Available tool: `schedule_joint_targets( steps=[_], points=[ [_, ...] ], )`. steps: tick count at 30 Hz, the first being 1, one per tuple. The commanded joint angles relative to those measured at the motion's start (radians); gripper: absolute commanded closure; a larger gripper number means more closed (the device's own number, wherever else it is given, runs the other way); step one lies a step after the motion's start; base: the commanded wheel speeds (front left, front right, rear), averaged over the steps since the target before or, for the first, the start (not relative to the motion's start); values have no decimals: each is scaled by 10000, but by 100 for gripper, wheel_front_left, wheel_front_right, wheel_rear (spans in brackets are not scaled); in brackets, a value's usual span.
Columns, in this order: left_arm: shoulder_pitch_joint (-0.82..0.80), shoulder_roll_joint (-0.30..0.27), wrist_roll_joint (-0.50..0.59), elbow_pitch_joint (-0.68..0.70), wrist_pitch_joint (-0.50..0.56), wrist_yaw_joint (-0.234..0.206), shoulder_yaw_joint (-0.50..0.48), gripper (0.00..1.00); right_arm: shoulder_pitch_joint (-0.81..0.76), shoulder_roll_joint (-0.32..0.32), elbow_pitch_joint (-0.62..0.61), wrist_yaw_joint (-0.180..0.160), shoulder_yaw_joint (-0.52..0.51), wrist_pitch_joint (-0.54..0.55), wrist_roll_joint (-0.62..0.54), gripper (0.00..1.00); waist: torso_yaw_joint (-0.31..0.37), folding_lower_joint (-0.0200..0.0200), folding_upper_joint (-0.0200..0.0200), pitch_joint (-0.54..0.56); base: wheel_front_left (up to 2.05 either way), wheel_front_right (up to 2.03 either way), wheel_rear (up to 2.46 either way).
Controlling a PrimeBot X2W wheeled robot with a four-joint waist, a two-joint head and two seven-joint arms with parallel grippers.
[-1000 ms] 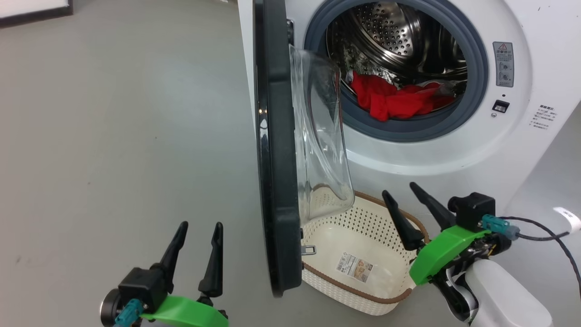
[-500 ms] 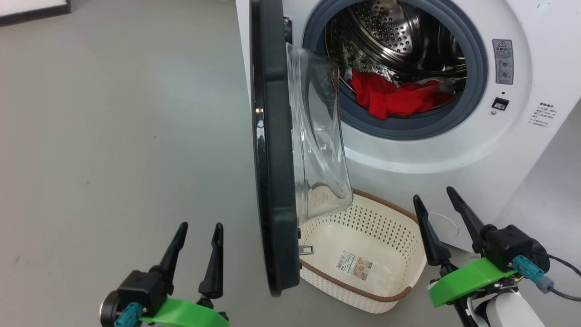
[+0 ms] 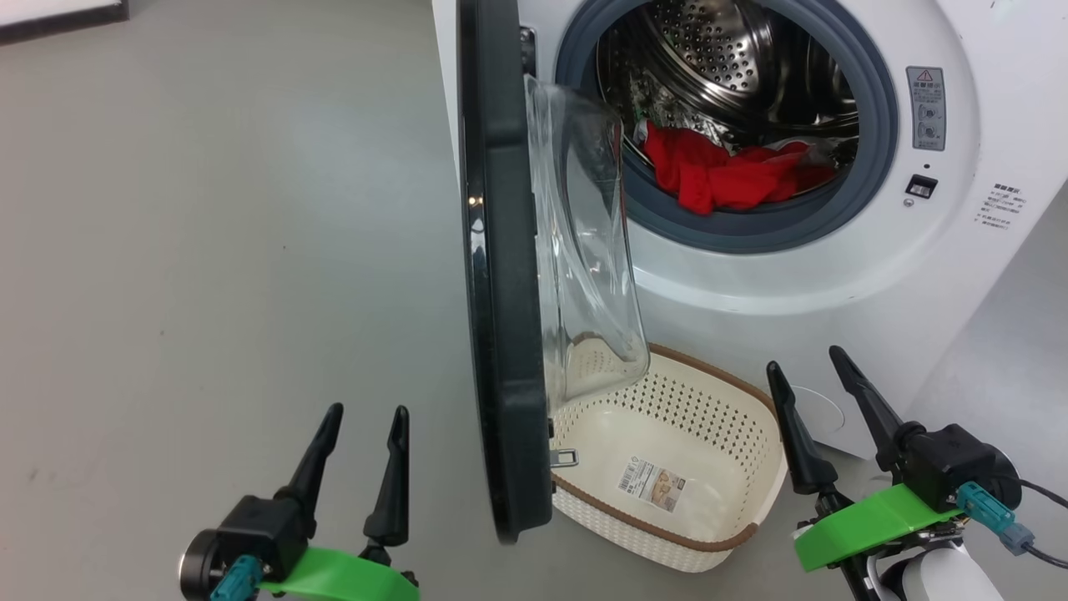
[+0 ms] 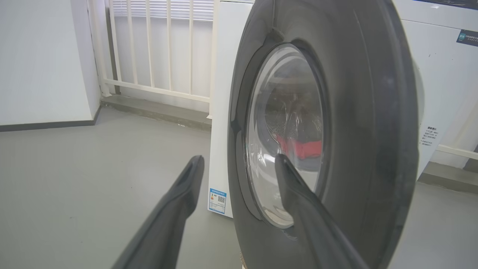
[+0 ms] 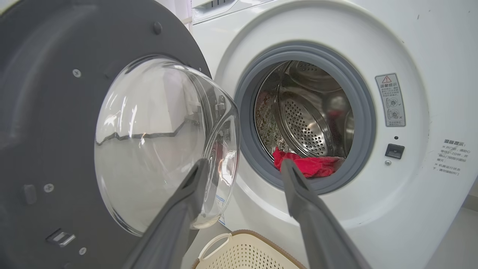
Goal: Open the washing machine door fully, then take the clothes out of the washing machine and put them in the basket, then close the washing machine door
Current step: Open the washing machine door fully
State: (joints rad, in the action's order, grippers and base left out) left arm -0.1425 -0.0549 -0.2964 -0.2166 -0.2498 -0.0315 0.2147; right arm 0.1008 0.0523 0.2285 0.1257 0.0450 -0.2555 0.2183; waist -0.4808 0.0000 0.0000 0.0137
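The white washing machine (image 3: 959, 275) stands ahead with its black-rimmed door (image 3: 496, 275) swung out about square to the front, edge-on to me, glass bowl (image 3: 588, 250) bulging right. Red clothes (image 3: 722, 179) lie at the drum's front lip, also seen red clothes (image 5: 308, 164). The cream basket (image 3: 667, 401) sits on the floor below the opening, with nothing but its paper label inside. My left gripper (image 3: 363, 409) is open, left of the door's outer face (image 4: 373, 130). My right gripper (image 3: 805, 357) is open beside the basket's right end, apart from it.
Grey floor (image 3: 209, 250) stretches left of the door. A white railing (image 4: 160, 56) and a low kerb run behind the machine. A dark cable (image 3: 1043, 492) trails from my right wrist. The door latch (image 3: 565, 457) juts over the basket's near-left rim.
My right gripper has moved from above the basket's right rim to beside its right end, slightly higher. The left gripper, door and clothes stay as they were.
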Motion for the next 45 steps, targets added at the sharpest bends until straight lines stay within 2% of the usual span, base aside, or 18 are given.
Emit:
schedule_joint_targets(
  steps=[1,13,14,15,16,17,33,40,45],
  points=[
    [-186,-113,138,268,-119,30,-392,0,127,-19,-305,50,187,-62,-61,0,14,0,0,-12,0,0,0],
    [-244,-192,647,145,-119,-36,-312,0,154,-20,-256,50,199,-62,-25,0,66,0,0,-73,0,0,0],
    [-255,-197,674,141,-119,-23,-298,6,147,-20,-252,50,197,-62,-22,0,65,0,0,-75,0,0,0],
    [-273,-204,704,150,-119,-13,-284,51,137,-20,-245,50,196,-62,-10,0,67,0,0,-77,0,0,0],
    [-297,-206,729,179,-119,-11,-276,90,128,-20,-238,50,198,-62,-10,0,70,0,0,-80,0,0,0],
    [-325,-204,750,239,-120,-19,-274,100,122,-20,-230,50,200,-62,-10,0,70,0,0,-81,0,0,0],
    [-1624,-528,1522,2391,54,-90,55,100,108,-20,-93,50,289,-62,52,0,149,0,0,-41,0,0,0],
    [-2105,-397,1719,3668,493,118,830,100,111,-20,-64,50,310,-62,18,0,282,0,0,-47,0,0,0],
    [-2073,-240,1573,4064,948,308,1575,100,83,-20,-28,50,332,-62,21,0,336,0,0,-61,0,0,0]
  ],
)
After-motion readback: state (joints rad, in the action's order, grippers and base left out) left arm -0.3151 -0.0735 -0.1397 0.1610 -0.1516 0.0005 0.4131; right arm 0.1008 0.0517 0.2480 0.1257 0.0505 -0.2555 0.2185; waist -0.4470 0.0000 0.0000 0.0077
